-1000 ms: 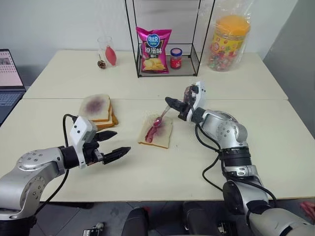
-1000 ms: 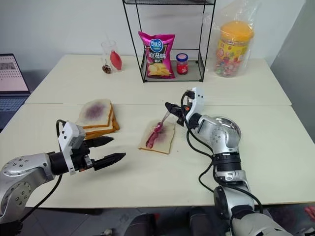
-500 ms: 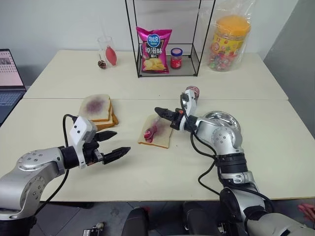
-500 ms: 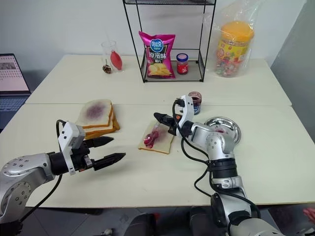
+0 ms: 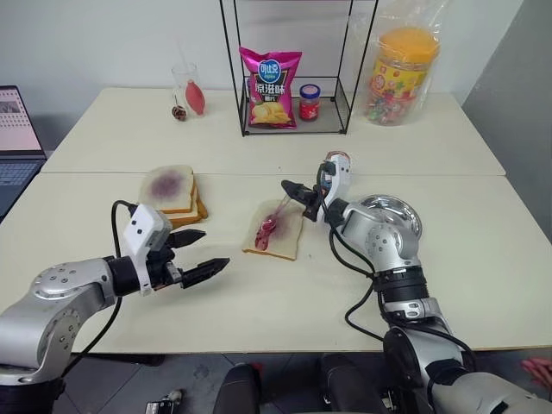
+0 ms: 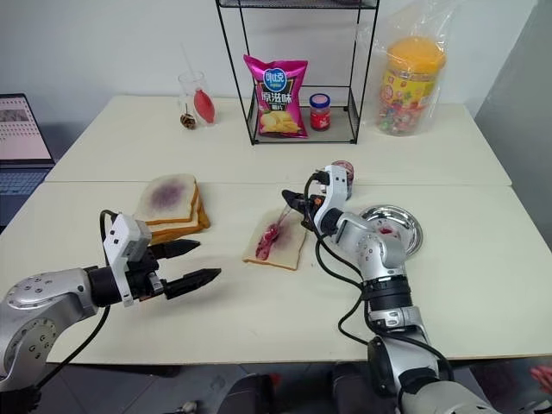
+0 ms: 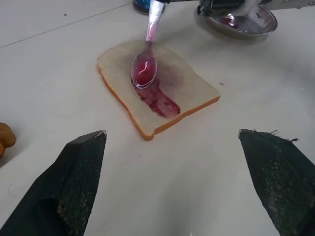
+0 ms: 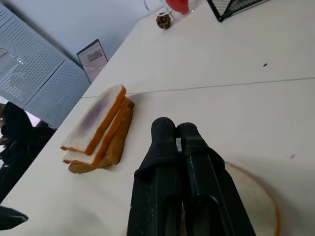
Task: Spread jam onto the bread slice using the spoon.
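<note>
Right hand (image 5: 293,191) grips the spoon (image 7: 145,68) — bowl on the bread slice (image 5: 285,235), mid-frame; left hand (image 5: 200,254) gapes open.

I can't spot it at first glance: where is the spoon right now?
The spoon is in the shut right gripper, its bowl resting on the bread slice mid-table, between the bread stack on the robot's left and the metal dish on its right.

Left gripper (image 5: 197,255): black fingers spread wide, empty, held above the table's near edge. Right gripper (image 5: 293,191): fingers clamped together, forearm extended toward table centre.
</note>
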Motion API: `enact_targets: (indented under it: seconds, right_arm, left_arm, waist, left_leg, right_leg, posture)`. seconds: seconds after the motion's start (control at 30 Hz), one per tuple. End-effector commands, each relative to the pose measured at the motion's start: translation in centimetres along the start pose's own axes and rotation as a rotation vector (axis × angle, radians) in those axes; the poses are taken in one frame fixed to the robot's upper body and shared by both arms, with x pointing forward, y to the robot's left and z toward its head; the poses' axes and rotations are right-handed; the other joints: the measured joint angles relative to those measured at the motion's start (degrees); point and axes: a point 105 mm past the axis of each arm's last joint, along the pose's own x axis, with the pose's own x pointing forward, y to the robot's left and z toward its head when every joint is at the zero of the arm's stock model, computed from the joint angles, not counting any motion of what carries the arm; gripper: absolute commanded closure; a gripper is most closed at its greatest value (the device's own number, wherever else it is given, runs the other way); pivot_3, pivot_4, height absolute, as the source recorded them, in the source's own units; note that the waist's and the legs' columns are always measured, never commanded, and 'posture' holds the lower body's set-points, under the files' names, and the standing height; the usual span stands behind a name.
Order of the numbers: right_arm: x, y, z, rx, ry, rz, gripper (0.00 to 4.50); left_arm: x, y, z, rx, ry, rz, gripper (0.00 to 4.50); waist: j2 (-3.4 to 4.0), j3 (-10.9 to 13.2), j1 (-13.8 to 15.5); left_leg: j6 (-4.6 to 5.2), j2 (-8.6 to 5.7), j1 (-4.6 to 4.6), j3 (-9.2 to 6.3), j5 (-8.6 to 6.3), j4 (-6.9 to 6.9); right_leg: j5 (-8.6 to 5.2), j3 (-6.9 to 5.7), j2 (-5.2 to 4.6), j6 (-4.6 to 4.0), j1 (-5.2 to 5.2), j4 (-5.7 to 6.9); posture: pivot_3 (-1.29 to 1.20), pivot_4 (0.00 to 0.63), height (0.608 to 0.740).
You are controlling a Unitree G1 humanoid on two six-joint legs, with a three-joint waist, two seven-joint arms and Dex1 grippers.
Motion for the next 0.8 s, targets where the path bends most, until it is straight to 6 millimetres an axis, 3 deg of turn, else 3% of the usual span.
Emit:
enact_targets:
  seconds: [0.03, 0.2, 0.37, 0.43, 0.53, 0.67, 0.8]
  right_arm:
    - [-0.2, -0.2, 2.6, -0.055, -0.081, -0.017, 4.48]
    - [-0.6, -0.4, 4.0, -0.041, -0.107, -0.015, 4.48]
    - [-1.6, 1.1, 5.2, 0.077, -0.114, 0.095, 4.48]
    - [-3.1, 2.1, 6.6, 0.087, -0.134, 0.155, 4.48]
    - [-5.1, 2.1, 8.0, 0.06, -0.155, 0.154, 4.48]
    - [-7.7, 0.8, 9.7, 0.037, -0.21, 0.071, 4.48]
    - [-11.8, -1.7, 11.8, -0.016, -0.302, -0.098, 4.48]
  left_arm:
    - [0.0, 0.1, 0.8, 0.042, -0.019, -0.004, 0.0]
    - [0.1, 0.3, 0.9, 0.048, -0.018, -0.009, 0.0]
    - [-0.1, 0.9, 1.3, 0.066, -0.006, -0.016, 0.0]
    - [-0.5, 2.0, 2.8, 0.074, -0.028, -0.003, 0.0]
    - [-0.7, 2.6, 4.8, 0.097, -0.05, -0.032, 0.0]
    - [0.1, 2.8, 6.3, 0.154, -0.044, -0.087, 0.0]
    - [2.6, 2.0, 8.9, 0.21, -0.093, -0.198, 0.0]
  waist:
    - [0.0, 0.0, 0.0]
    - [0.0, 0.0, 0.0]
    - [0.0, 0.0, 0.0]
    - [0.01, 0.0, 0.0]
    - [0.01, 0.1, 0.4]
    - [-0.02, 0.0, 0.4]
    - [-0.02, 0.0, 0.7]
  left_leg:
    - [0.0, 0.0, 0.0, 0.0, 0.0, 0.0]
    - [0.0, -0.01, 0.0, 0.02, 0.0, 0.0]
    - [0.0, 0.0, 0.0, 0.0, 0.0, 0.0]
    - [0.0, 0.0, -0.01, -0.01, 0.0, 0.0]
    - [0.0, 0.0, -0.1, -0.08, 0.0, 0.0]
    - [0.0, -0.06, -0.12, -0.06, 0.0, 0.02]
    - [0.0, -0.06, -0.14, -0.05, 0.0, 0.0]
  right_leg:
    - [0.0, 0.0, 0.0, 0.0, 0.0, 0.0]
    - [0.02, 0.01, 0.0, -0.03, 0.0, 0.0]
    - [0.02, 0.0, 0.0, -0.04, 0.0, 0.01]
    - [0.07, 0.0, 0.01, -0.13, -0.01, 0.01]
    - [0.07, -0.08, 0.02, -0.12, -0.07, 0.02]
    - [-0.03, -0.11, -0.05, 0.06, 0.0, -0.07]
    - [-0.03, -0.09, -0.02, 0.06, -0.02, -0.06]
  posture:
    - [0.0, 0.15, 0.74]
    - [0.0, 0.15, 0.74]
    - [0.0, 0.15, 0.74]
    - [0.0, 0.15, 0.74]
    - [0.0, 0.15, 0.74]
    - [0.0, 0.15, 0.74]
    - [0.0, 0.15, 0.74]
